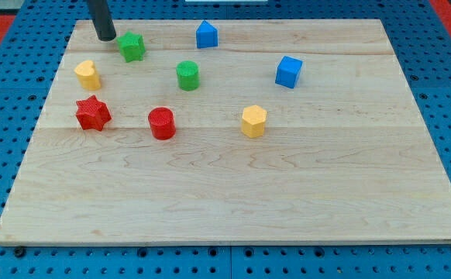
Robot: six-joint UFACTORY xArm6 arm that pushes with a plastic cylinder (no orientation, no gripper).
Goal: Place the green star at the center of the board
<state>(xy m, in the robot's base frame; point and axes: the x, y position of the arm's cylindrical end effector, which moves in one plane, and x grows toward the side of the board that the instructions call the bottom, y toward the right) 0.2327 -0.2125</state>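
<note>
The green star (132,46) lies near the top left of the wooden board (233,186). My tip (106,36) rests on the board just to the star's left and slightly above it, close to it or touching; I cannot tell which. The dark rod rises out of the view's top. The star sits well up and left of the board's middle.
A green cylinder (187,75) stands right of and below the star. A blue block (206,35) is at the top, a blue cube (288,72) at the right. A yellow block (87,74), red star (92,114), red cylinder (162,123) and yellow hexagon (253,122) lie lower.
</note>
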